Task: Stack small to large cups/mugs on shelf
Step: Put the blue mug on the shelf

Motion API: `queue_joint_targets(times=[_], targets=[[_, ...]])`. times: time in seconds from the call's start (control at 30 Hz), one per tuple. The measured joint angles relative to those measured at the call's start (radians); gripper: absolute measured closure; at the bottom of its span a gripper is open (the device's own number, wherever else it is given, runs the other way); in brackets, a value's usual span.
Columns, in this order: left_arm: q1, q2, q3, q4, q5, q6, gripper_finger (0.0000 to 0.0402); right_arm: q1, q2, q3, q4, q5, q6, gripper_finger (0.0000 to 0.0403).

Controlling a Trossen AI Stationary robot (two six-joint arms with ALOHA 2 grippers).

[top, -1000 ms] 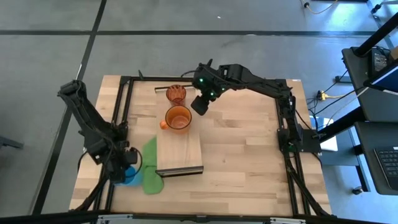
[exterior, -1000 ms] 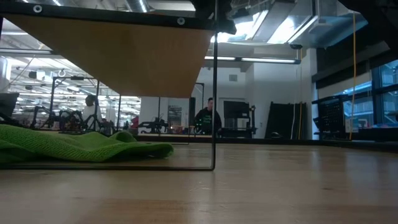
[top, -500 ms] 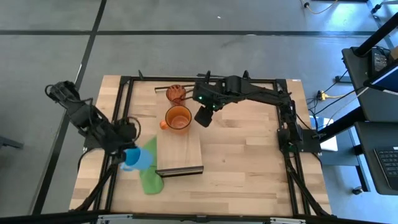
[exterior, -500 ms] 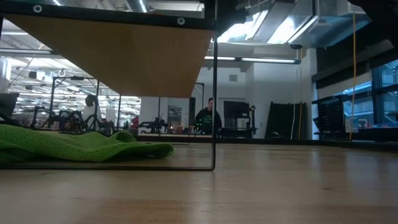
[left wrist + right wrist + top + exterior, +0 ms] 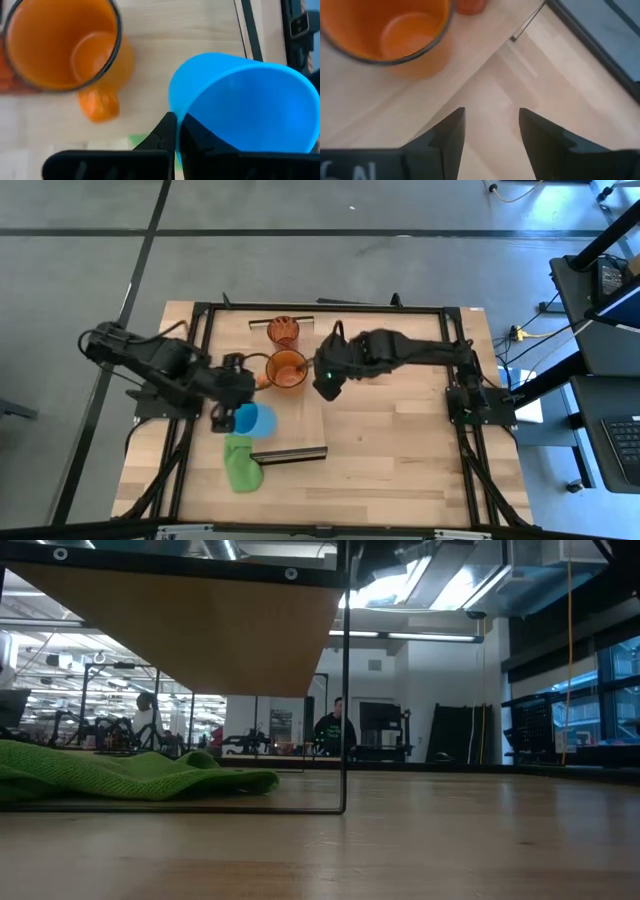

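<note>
My left gripper [image 5: 232,402] is shut on the light blue mug [image 5: 255,420], which is above the left edge of the light-wood shelf [image 5: 300,425]. The orange mug [image 5: 287,368] stands upright on the shelf's far part, its handle [image 5: 100,104] toward the table's left. The dark red tumbler [image 5: 283,330] stands just beyond it at the shelf's far end. My right gripper [image 5: 325,383] is open and empty just right of the orange mug [image 5: 385,30], with its fingers over the bare table just past the shelf's right edge. My left gripper pinches the blue mug's rim [image 5: 176,107]. One finger [image 5: 165,135] is outside the wall and the other [image 5: 192,140] is inside the cup. The arm reaches in from the table's left. The mug is lifted clear, its opening toward the wrist camera.
A green cloth [image 5: 240,465] lies on the table by the shelf's near left corner; it also shows in the low view [image 5: 120,775] under the shelf's raised underside [image 5: 200,630]. A black frame [image 5: 200,340] runs around the table. People stand in the room behind.
My left gripper has carried the blue mug up off the table's near-left corner and toward the right and far edge, to the shelf's left edge. My right gripper has gone from beside the red tumbler toward the near edge, to beside the orange mug.
</note>
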Motion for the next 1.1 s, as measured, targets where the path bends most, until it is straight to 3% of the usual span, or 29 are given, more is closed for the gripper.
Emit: queue_joint_targets(times=[0.27, 0.4, 0.6, 0.8, 1.1], targets=[[0.079, 0.113, 0.093, 0.085, 0.048, 0.242, 0.0401, 0.099, 0.000, -0.002, -0.039, 0.080, 0.261, 0.0216], [0.115, 0.148, 0.141, 0.091, 0.125, 0.320, 0.0401, 0.138, 0.000, -0.002, -0.038, 0.134, 0.393, 0.0216], [0.124, 0.190, 0.145, 0.118, 0.162, 0.447, 0.0401, 0.175, 0.000, -0.002, -0.038, 0.209, 0.541, 0.0216], [0.129, 0.254, 0.145, 0.146, 0.164, 0.585, 0.0401, 0.213, 0.000, -0.002, -0.038, 0.287, 0.624, 0.0216], [0.166, 0.271, 0.145, 0.196, 0.161, 0.678, 0.0400, 0.225, 0.000, -0.002, -0.038, 0.292, 0.668, 0.0216]])
